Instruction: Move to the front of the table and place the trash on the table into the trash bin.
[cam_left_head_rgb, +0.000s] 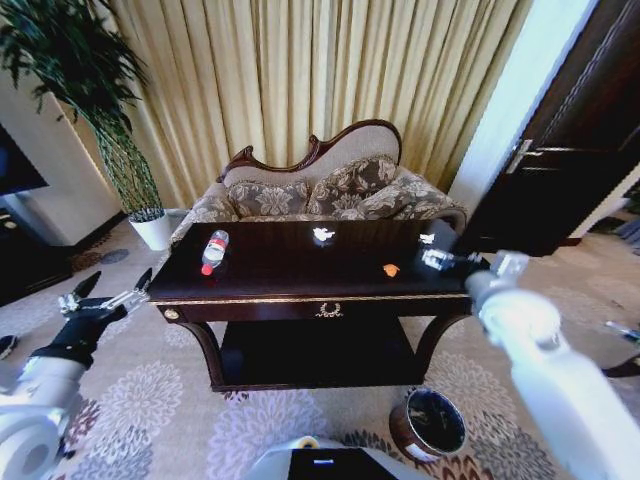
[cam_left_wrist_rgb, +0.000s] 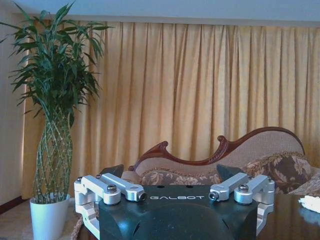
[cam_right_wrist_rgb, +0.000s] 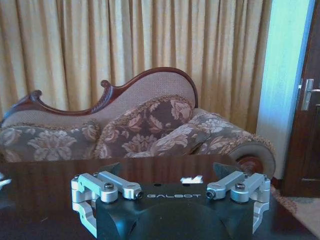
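Reaching for the right-hand white scrap on the table (cam_left_head_rgb: 300, 285) should go slowly, the right gripper (cam_left_head_rgb: 432, 258) spread just beside it, the left gripper (cam_left_head_rgb: 105, 298) spread off the table's left end, the bin (cam_left_head_rgb: 428, 424) below.

One tabletop (cam_left_head_rgb: 290, 265) carries one bottle (cam_left_head_rgb: 213, 251), two white scraps (cam_left_head_rgb: 323, 234) and (cam_left_head_rgb: 427, 238), and one orange piece (cam_left_head_rgb: 391, 269). One bin (cam_left_head_rgb: 428, 424) sits at lower right; one sofa (cam_left_head_rgb: 320, 190) and one plant (cam_left_head_rgb: 95, 90) stand behind.
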